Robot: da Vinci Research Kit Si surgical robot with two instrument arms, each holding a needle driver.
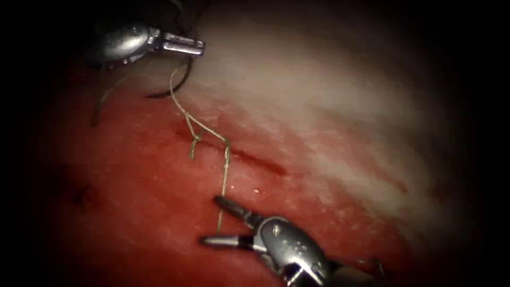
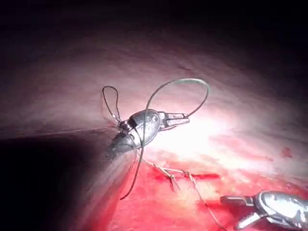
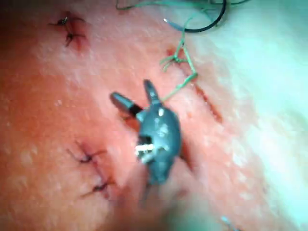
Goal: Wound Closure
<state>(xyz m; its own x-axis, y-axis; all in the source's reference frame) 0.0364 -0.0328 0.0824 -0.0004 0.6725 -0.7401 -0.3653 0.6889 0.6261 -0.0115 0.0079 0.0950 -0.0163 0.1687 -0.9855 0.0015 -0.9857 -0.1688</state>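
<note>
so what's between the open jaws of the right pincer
The thread runs down from the knot at the cut and passes between the right pincer's open jaws, over bare tissue. Whether it touches them cannot be seen.

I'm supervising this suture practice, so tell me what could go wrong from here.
The right tool holds nothing; its open jaws sit astride the thread below the cut, so closing there might nick it. The needle lies outside the tissue beside the left tool, whose shut jaws seem to hold thread; a pull might drag it.
</note>
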